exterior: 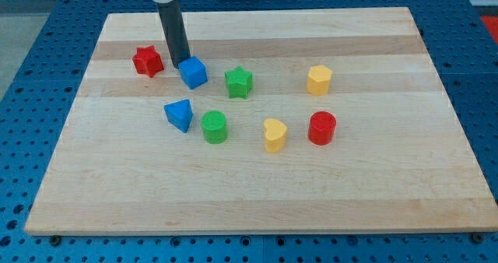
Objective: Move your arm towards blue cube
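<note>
The blue cube (193, 72) sits on the wooden board (257, 185) in the upper left part. My tip (178, 63) is at the cube's upper left side, touching it or almost touching it. The dark rod runs up from there to the view's top edge. A red star-shaped block (147, 61) lies just to the left of the rod.
A blue triangular block (179, 114) and a green cylinder (215, 127) lie below the cube. A green star (239, 82) is to its right. A yellow heart (275, 135), a red cylinder (322, 128) and a yellow hexagonal block (319, 80) lie further right.
</note>
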